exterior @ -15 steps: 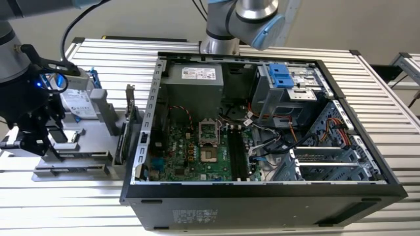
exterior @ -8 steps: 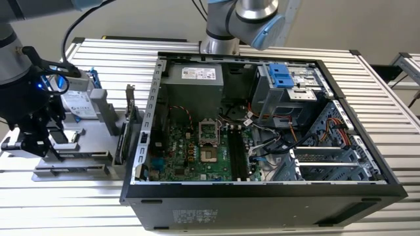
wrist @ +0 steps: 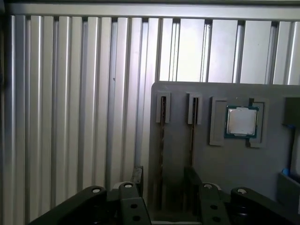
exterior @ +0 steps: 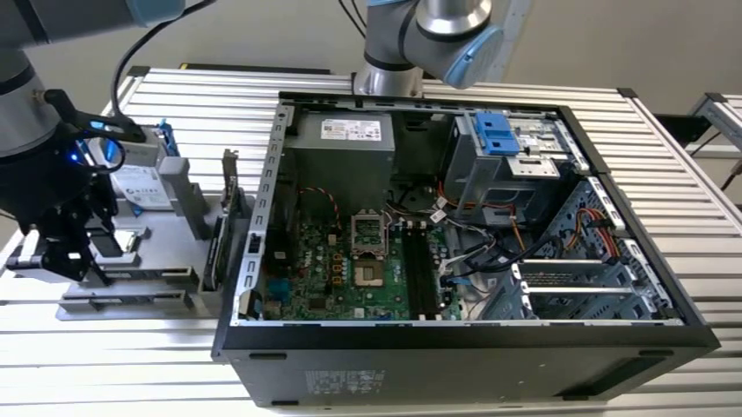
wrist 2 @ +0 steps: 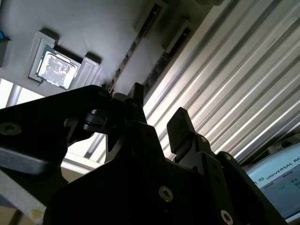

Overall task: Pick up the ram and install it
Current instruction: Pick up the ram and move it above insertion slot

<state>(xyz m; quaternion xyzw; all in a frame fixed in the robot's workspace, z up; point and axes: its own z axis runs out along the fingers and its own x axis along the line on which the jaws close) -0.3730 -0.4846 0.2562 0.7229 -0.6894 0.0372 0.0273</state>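
Where the gripper hung: over the end of the grey tray toward the exterior view's left, beside the open computer case.
Fingers: spread apart, released, grasping nothing; both wrist views showed a clear gap between the two black tips.
Ram: a thin dark stick standing on edge in a narrow slot of the tray, the slot nearer the tray's edge; in the first wrist view it ran into the gap between the fingers, and whether either tip touched it could not be told.
Second slot: just beside the first and parallel to it, also holding a dark strip, which passed behind one finger.
Processor chip: square and shiny, flat in its own recess, beyond the two slots.
Hard drive: standing in the tray, in a blue frame.
Table: ribbed metal slats under tray and case.
Case: side off, green board exposed.
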